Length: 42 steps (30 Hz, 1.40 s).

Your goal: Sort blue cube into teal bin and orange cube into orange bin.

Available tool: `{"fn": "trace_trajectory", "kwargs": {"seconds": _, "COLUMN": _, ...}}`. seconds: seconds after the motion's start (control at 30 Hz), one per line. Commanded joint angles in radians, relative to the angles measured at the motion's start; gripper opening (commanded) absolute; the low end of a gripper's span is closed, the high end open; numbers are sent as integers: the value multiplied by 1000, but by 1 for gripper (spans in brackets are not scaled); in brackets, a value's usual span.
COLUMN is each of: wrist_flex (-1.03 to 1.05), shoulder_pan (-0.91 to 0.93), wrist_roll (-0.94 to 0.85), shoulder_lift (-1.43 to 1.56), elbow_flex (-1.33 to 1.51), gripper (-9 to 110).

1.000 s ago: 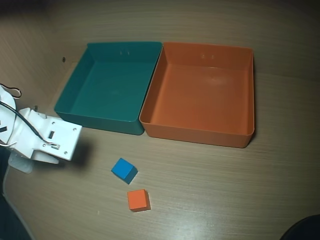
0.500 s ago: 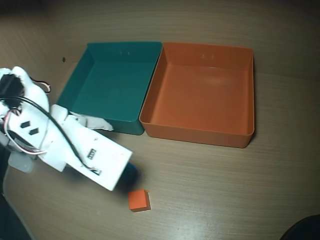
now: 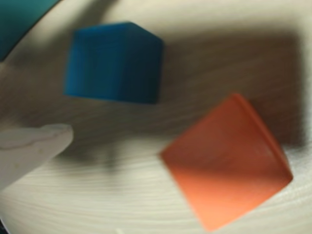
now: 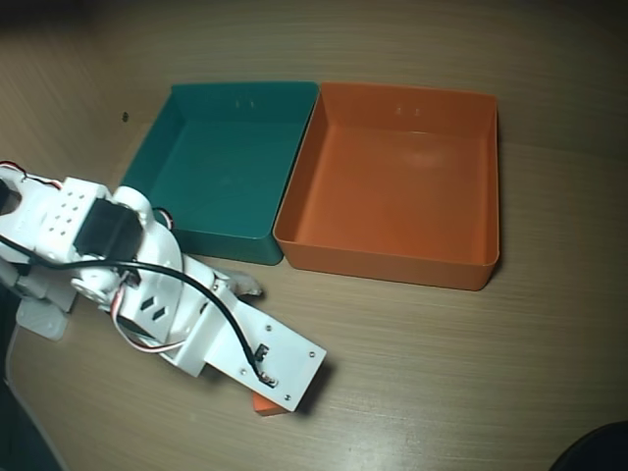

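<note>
Only one pale fingertip (image 3: 36, 146) of the gripper shows, at the wrist view's left edge, touching nothing; whether the jaws stand wide or narrow cannot be told. Just beyond it the blue cube (image 3: 114, 63) lies on the table (image 3: 97, 195), with the orange cube (image 3: 229, 163) near it at lower right, apart from it. Overhead, the arm (image 4: 186, 314) covers the blue cube and all but a sliver of the orange one (image 4: 265, 406), near the table's front edge. Farther back sit the teal bin (image 4: 211, 172) and orange bin (image 4: 397, 186), walls touching.
</note>
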Motion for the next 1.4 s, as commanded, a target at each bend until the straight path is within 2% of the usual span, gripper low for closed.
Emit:
{"fn": "trace_trajectory", "kwargs": {"seconds": 0.0, "wrist_flex": -9, "shoulder_pan": 2, "wrist_roll": 2, "shoulder_lift": -15, "elbow_flex": -98, "gripper": 33}}
{"fn": "trace_trajectory", "kwargs": {"seconds": 0.53, "wrist_flex": -9, "shoulder_pan": 2, "wrist_roll": 11, "shoulder_lift": -140, "elbow_flex": -137, "gripper": 32}}
{"fn": "trace_trajectory", "kwargs": {"seconds": 0.67, "wrist_flex": -9, "shoulder_pan": 2, "wrist_roll": 18, "shoulder_lift": -137, "elbow_flex": -137, "gripper": 25}}
{"fn": "trace_trajectory", "kwargs": {"seconds": 0.97, "wrist_flex": -8, "shoulder_pan": 0, "wrist_roll": 20, "shoulder_lift": -120, "elbow_flex": -140, "gripper": -5}}
{"fn": "trace_trajectory", "kwargs": {"seconds": 1.37, "wrist_flex": -2, "shoulder_pan": -58, "wrist_roll": 3, "shoulder_lift": 298, "elbow_flex": -129, "gripper": -6}}
